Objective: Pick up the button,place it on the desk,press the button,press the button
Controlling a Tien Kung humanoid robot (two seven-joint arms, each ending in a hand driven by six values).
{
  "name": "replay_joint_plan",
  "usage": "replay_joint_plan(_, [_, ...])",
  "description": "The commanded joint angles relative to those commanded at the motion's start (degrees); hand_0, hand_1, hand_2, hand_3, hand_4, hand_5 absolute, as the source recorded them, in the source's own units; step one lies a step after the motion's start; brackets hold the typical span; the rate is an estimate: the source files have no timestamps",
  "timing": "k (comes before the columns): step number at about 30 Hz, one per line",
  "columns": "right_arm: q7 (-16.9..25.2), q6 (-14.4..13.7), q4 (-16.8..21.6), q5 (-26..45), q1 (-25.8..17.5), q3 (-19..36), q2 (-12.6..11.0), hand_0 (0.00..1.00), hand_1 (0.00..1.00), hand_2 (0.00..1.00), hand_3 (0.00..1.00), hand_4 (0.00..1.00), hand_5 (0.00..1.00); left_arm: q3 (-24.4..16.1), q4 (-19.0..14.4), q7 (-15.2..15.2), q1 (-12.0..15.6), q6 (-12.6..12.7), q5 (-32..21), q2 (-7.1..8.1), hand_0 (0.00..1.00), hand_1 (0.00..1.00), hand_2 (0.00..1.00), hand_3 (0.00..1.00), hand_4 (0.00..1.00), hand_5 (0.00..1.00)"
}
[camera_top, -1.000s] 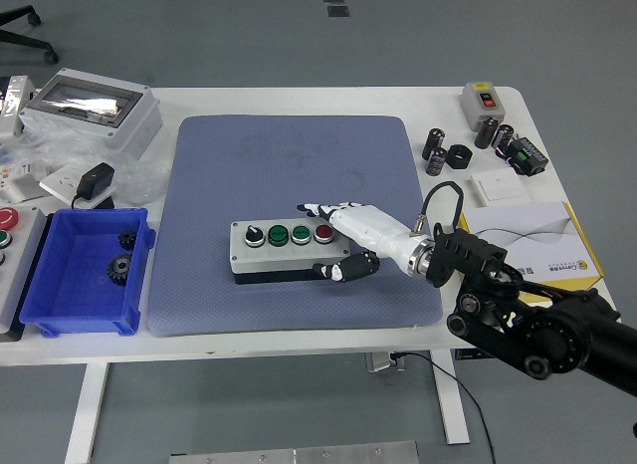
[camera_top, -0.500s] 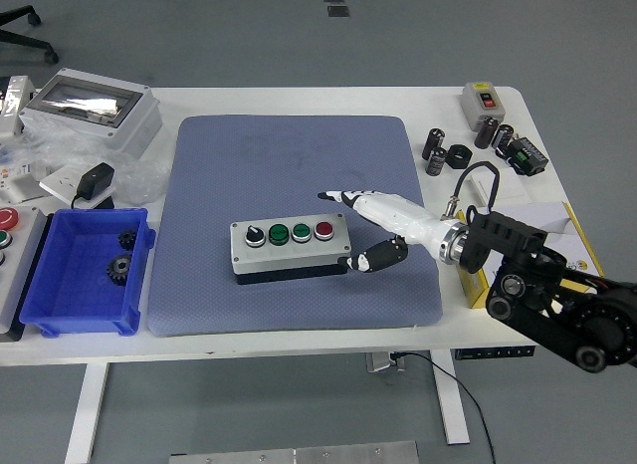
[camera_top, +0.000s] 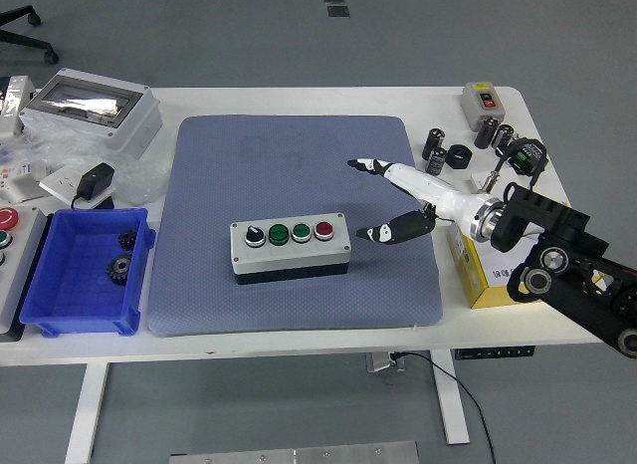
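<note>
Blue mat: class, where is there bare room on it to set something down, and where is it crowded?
Free: the blue mat behind the button box, and its left strip beside the blue bin. Crowded: the table's right side, where the right hand hovers.

The button box (camera_top: 290, 247) sits on the mat (camera_top: 294, 220), bin (camera_top: 85, 272) to its left.

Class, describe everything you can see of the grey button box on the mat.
The button box is a long grey housing on a darker base, plastic by its look. Its top carries a row of four controls: a black selector knob, two green buttons and a red button. It lies flat near the middle of the blue-grey mat. Nothing touches it; the right hand hovers open to its right.
</note>
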Motion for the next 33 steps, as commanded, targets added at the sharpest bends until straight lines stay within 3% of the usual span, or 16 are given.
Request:
replay_joint_plan(1, [-1.45, 1.29, 0.70, -1.37, 0.50, -0.42, 0.08, 0.998, 0.998, 0.998, 0.998, 0.788, 0.272, 0.15, -0.11, 0.26, 0.07, 0.11, -0.28, 0.02, 0.659, 0.542, 0.479, 0.557, 0.340, 0.002])
replay_joint_plan(6, [-8.53, 9.13, 3.12, -2.64, 3.43, 0.49, 1.04, 0.998, 0.998, 0.998, 0.998, 0.788, 0.272, 0.57, -0.47, 1.08, 0.30, 0.46, -1.12, 0.13, 0.659, 0.542, 0.479, 0.557, 0.340, 0.002])
replay_joint_plan(7, [-9.53, 10.40, 3.41, -2.38, 4.14, 0.77, 1.30, 0.301, 0.411, 0.512, 0.876, 0.355, 0.432, 0.57, -0.48, 1.08, 0.29, 0.48, -1.16, 0.15, 0.659, 0.544, 0.478, 0.558, 0.349, 0.002])
replay_joint_plan(12, [-12.08, 16.33, 3.27, -1.23, 7.85, -0.27, 3.17, 0.301, 0.411, 0.512, 0.876, 0.355, 0.432, 0.51, -0.51, 1.05, 0.19, 0.49, -1.16, 0.29, 0.659, 0.544, 0.478, 0.558, 0.349, 0.002])
replay_joint_plan(13, [-12.25, 16.91, 2.90, -1.06, 8.46, -0.85, 3.69, 0.113, 0.198, 0.267, 0.830, 0.202, 0.199, 0.51, -0.51, 1.06, 0.17, 0.48, -1.15, 0.32, 0.660, 0.545, 0.481, 0.560, 0.353, 0.002])
replay_joint_plan(18, [-12.69, 17.67, -0.03, -0.63, 10.93, -4.62, 7.04, 0.113, 0.198, 0.267, 0.830, 0.202, 0.199, 0.62, -0.63, 1.33, 0.14, 0.49, -1.25, 0.48, 0.660, 0.545, 0.481, 0.560, 0.353, 0.002])
replay_joint_plan(19, [-12.73, 17.62, -0.59, -0.67, 11.20, -5.15, 7.68, 0.062, 0.137, 0.233, 0.838, 0.192, 0.122, 0.64, -0.64, 1.37, 0.14, 0.50, -1.27, 0.50, 0.660, 0.546, 0.481, 0.560, 0.354, 0.002])
replay_joint_plan(23, [-12.75, 17.16, -2.13, -1.13, 11.66, -6.01, 9.57, 0.062, 0.137, 0.233, 0.838, 0.192, 0.122, 0.63, -0.67, 1.42, 0.15, 0.50, -1.22, 0.59, 0.660, 0.546, 0.481, 0.560, 0.354, 0.002])
replay_joint_plan(33, [-12.48, 16.08, -3.38, -1.48, 11.78, -6.82, 10.95, 0.036, 0.105, 0.206, 0.838, 0.210, 0.095, 0.59, -0.68, 1.47, 0.21, 0.34, -1.13, 0.57, 0.660, 0.547, 0.479, 0.559, 0.358, 0.002])
